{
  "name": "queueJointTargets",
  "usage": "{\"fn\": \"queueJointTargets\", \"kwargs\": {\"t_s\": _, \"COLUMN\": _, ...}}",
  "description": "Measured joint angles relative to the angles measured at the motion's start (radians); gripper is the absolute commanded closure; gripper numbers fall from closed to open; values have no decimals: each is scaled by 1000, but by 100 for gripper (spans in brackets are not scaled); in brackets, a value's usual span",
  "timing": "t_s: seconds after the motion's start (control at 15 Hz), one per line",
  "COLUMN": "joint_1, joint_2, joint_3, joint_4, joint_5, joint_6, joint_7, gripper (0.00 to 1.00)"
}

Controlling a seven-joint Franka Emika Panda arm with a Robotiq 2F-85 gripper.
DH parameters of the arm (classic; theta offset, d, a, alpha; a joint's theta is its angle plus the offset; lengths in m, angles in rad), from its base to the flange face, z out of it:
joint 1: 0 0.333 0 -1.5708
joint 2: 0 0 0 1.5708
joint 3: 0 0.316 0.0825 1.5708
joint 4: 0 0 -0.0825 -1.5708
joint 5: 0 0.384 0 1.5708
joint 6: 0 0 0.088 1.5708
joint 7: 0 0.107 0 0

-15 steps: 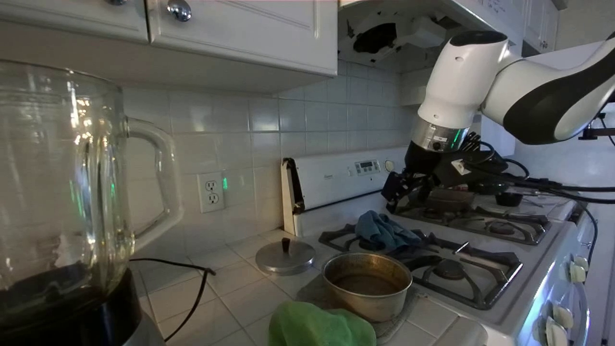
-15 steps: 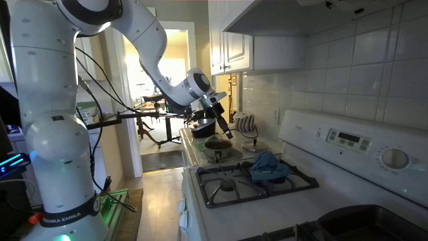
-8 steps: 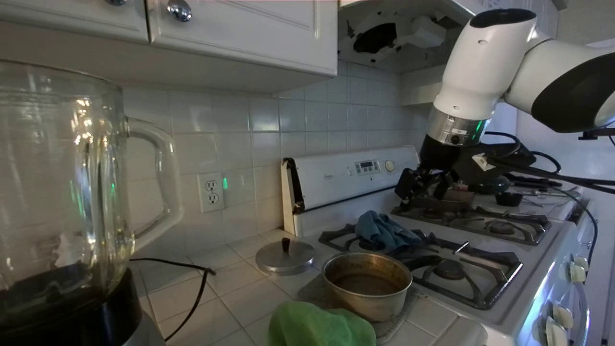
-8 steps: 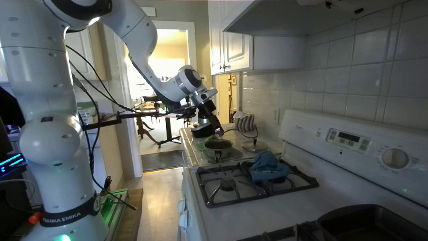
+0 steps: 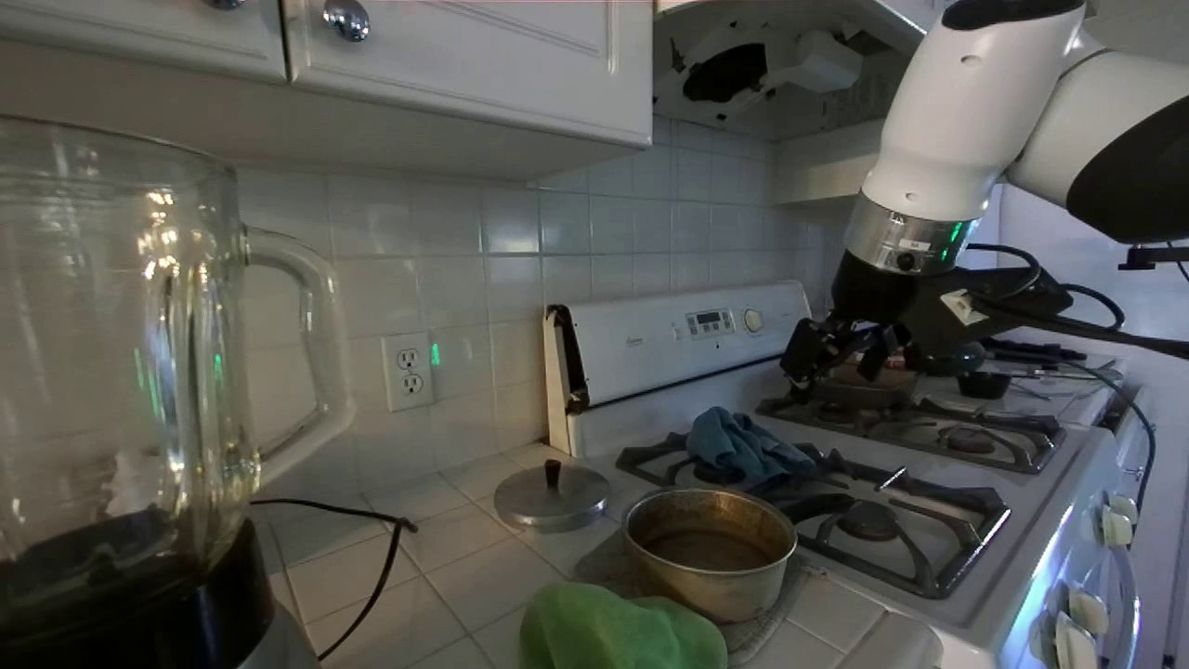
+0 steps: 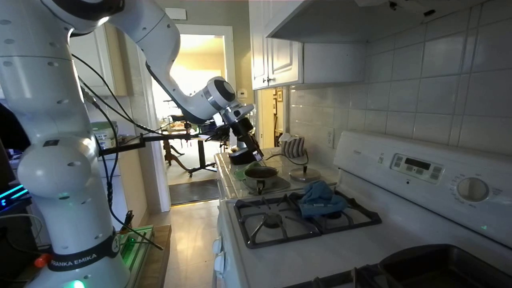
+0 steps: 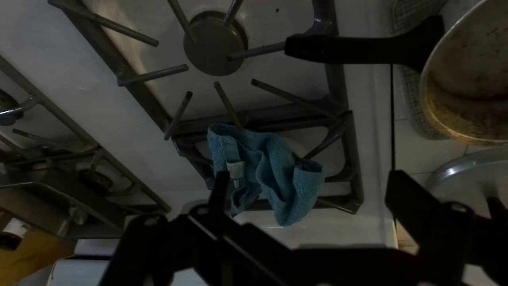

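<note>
My gripper is open and empty, its black fingers wide apart in the wrist view. It hangs in the air above the stove and also shows in both exterior views. A crumpled blue cloth with a small white tag lies below it on a black burner grate. The cloth also shows in both exterior views. A metal pot with a dark handle stands on a mat beside the stove. A round metal lid lies on the tiles near the pot.
A green cloth lies in front of the pot. A glass blender jug stands at the near left. A dark baking pan sits on the stove's far grate. A range hood and cabinets hang above.
The arm and open gripper have shifted, to the right and slightly up in an exterior view, to the left in another. The cloth, pot and lid have not moved.
</note>
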Motion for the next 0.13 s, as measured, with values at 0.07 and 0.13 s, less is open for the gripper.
{"fn": "queueJointTargets", "kwargs": {"t_s": 0.07, "joint_1": -1, "joint_2": -1, "joint_3": 0, "joint_4": -2, "joint_5": 0, "joint_6": 0, "joint_7": 0, "gripper": 0}}
{"fn": "queueJointTargets", "kwargs": {"t_s": 0.13, "joint_1": -2, "joint_2": -1, "joint_3": 0, "joint_4": -3, "joint_5": 0, "joint_6": 0, "joint_7": 0, "gripper": 0}}
